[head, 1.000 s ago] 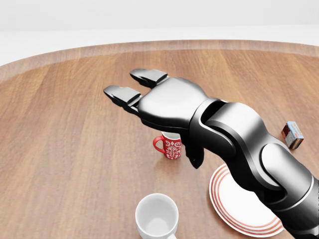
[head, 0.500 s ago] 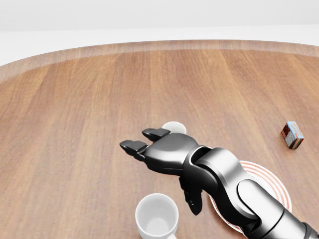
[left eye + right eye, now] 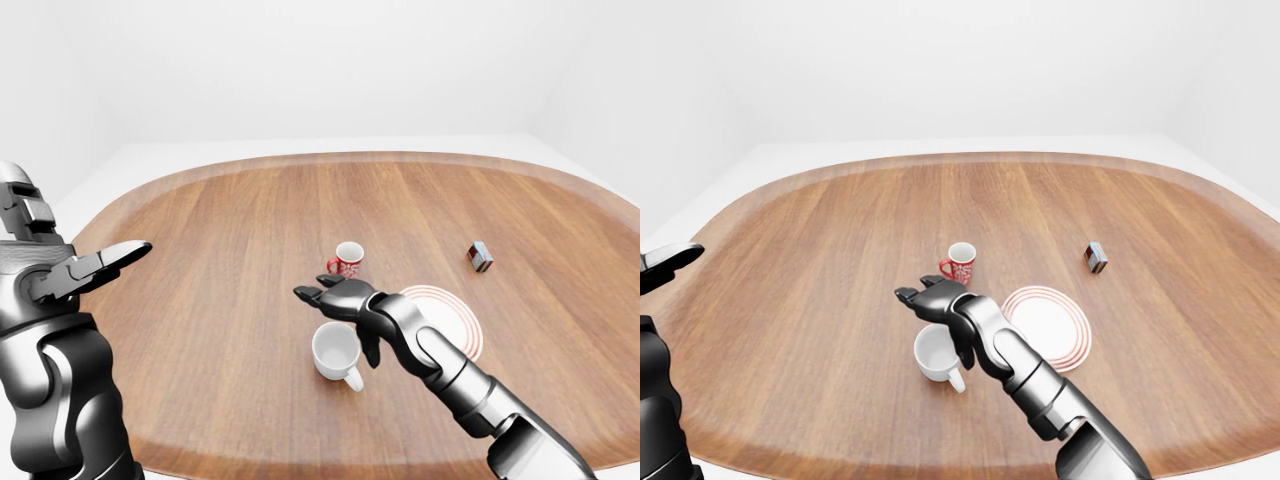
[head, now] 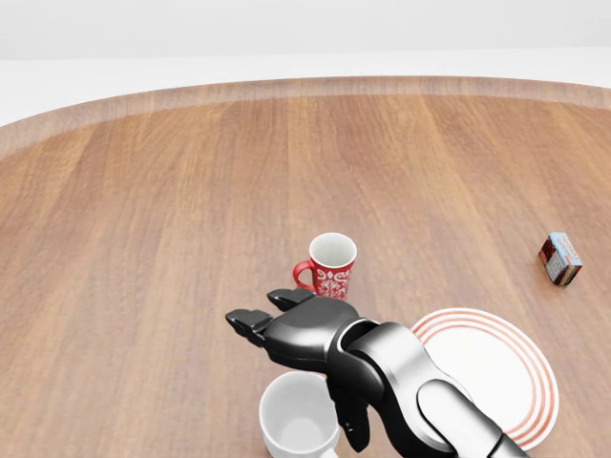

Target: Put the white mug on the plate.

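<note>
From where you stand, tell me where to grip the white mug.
Take the white mug by its round body, coming down from above. It stands upright, mouth open, with its handle toward the view's lower right, and the right robot hand hovers open just above its rim.

Right hand (image 3: 345, 300) spread open just above white mug (image 3: 336, 351), w/ thumb hanging down beside rim on plate side. Plate (image 3: 462, 325) right of mug, bare face, no clutter betw. them. Red mug (image 3: 348, 258) close past the fingertips toward top of left-eye view; tight there. Small box (image 3: 481, 256) well apart to the right. Wide bare table (image 3: 220, 250) left of mug. Left hand (image 3: 85, 268) raised far left, probably clear of everything.
</note>
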Available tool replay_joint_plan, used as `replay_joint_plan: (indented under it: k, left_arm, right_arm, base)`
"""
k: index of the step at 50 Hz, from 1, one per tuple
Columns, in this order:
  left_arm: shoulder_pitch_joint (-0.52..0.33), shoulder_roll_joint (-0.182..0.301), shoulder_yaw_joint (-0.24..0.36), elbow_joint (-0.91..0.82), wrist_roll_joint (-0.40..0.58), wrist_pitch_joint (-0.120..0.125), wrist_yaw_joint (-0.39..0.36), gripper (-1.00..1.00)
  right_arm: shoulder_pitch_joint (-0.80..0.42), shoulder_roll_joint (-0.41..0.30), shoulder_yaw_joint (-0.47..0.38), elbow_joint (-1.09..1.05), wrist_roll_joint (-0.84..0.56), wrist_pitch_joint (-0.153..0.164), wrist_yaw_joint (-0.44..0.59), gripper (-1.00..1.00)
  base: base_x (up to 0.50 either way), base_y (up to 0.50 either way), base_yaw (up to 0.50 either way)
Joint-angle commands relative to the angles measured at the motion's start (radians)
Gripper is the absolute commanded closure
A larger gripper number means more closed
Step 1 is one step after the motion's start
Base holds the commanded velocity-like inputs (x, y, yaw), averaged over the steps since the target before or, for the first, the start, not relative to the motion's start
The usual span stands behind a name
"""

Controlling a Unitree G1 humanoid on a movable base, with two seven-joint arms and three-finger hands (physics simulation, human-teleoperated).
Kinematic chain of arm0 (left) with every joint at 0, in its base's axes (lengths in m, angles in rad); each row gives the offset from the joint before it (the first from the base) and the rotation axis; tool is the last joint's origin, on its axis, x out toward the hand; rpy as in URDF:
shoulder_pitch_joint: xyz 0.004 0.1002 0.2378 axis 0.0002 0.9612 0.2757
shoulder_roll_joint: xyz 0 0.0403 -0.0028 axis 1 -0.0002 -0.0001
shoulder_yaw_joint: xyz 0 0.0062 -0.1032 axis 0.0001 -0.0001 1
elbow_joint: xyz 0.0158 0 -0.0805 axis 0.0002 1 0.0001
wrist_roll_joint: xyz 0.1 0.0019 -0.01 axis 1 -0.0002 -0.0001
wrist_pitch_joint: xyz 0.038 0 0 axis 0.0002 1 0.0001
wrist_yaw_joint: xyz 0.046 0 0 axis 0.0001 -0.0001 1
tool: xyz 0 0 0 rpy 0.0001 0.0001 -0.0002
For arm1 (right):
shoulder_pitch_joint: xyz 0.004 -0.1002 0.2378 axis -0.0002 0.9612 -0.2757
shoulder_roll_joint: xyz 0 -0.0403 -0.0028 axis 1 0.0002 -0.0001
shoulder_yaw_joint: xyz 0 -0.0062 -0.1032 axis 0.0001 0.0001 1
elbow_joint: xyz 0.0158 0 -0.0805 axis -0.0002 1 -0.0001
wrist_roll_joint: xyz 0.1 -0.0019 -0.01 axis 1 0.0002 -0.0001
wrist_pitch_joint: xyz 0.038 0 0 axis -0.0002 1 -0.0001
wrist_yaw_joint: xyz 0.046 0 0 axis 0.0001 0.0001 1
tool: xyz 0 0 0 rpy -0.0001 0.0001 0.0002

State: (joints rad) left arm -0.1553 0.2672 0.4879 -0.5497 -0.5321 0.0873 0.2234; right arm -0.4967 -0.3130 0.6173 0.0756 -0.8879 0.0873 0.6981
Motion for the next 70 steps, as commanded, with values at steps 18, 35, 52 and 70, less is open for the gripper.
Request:
replay_joint_plan:
  k: [18,35,52,70]
  left_arm:
    - [0.002,-0.004,-0.002,0.002,0.003,0.000,-0.003,-1.00]
    - [0.004,-0.007,-0.007,0.014,0.011,0.000,-0.009,-1.00]
    - [0.006,-0.008,-0.005,-0.004,0.007,0.000,-0.003,-1.00]
    - [0.002,-0.004,-0.002,0.003,0.000,0.000,-0.002,-1.00]
  right_arm:
    - [0.031,0.096,-0.004,0.075,-0.077,0.000,0.000,-1.00]
    - [0.073,0.149,-0.073,0.125,-0.147,0.000,0.000,-1.00]
    - [0.110,0.200,-0.121,0.168,-0.217,0.000,0.000,-1.00]
    - [0.139,0.299,-0.224,0.249,-0.342,0.000,0.000,-1.00]
  base:
    - [0.00,0.00,0.00]
    - [0.00,0.00,0.00]
    - [0.00,0.00,0.00]
    - [0.00,0.00,0.00]
